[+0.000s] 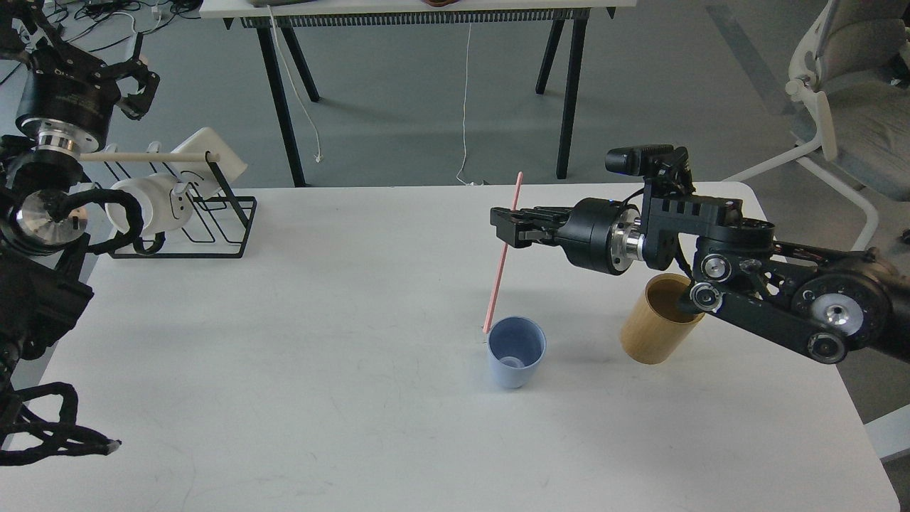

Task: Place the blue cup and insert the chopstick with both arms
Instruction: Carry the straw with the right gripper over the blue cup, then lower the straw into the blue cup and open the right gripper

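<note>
The pale blue cup stands upright on the white table, right of centre. My right gripper is shut on the pink chopstick and holds it nearly upright. The stick's lower tip is just at the cup's far left rim, outside or at the edge; I cannot tell if it touches. My left gripper is raised at the far left, above the rack, its fingers spread and empty.
A tan bamboo-coloured cylinder stands right of the blue cup, partly under my right arm. A black wire rack with a white mug and a wooden dowel sits at the table's back left. A second table and a chair stand behind.
</note>
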`<state>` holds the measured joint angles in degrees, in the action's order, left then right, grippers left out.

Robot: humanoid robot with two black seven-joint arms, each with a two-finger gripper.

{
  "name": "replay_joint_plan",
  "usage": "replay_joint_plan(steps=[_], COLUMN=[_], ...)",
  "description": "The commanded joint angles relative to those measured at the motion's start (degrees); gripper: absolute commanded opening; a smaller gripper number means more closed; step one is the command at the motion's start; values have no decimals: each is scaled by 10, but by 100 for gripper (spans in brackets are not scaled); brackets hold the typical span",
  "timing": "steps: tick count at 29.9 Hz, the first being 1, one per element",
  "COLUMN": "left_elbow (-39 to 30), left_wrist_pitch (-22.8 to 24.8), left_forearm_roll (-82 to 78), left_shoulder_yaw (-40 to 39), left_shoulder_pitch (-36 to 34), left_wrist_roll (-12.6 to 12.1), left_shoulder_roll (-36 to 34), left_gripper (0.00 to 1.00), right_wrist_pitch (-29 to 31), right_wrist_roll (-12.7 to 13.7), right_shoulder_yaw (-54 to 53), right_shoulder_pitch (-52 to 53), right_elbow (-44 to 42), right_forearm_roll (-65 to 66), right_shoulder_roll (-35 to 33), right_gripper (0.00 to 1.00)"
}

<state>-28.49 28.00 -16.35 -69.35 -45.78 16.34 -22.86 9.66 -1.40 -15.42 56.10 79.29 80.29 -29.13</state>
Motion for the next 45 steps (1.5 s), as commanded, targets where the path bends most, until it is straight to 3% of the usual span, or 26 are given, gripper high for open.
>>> replay_joint_plan(steps=[1, 13, 22, 39, 42, 45], left_elbow=[0, 0, 0, 0, 0, 0], left_wrist_pitch=[0, 0, 0, 0, 0, 0], left_forearm_roll=[0, 0, 0, 0, 0, 0], left_shoulder_yaw=[0, 0, 0, 0, 0, 0], left_shoulder_pitch=[1, 0, 1, 1, 2, 2], left_wrist_roll=[0, 0, -1, -1, -1, -1], left_shoulder_roll=[0, -2, -4, -4, -3, -3], left_gripper=[100, 100, 100, 100, 100, 100], right_wrist_pitch=[1, -1, 7, 8, 8, 8], right_wrist_roll=[0, 0, 0, 0, 0, 0], right_shoulder_yaw=[0, -39, -34, -2, -1, -1], right_shoulder_pitch=[-4, 3, -14, -66, -72, -79], right_elbow=[0, 5, 59, 63, 61, 61], right_forearm_roll=[0, -3, -3, 4, 6, 6], right_shoulder_roll=[-5, -15, -83, -75, -69, -68], right_gripper=[1, 1, 1, 3, 14, 39])
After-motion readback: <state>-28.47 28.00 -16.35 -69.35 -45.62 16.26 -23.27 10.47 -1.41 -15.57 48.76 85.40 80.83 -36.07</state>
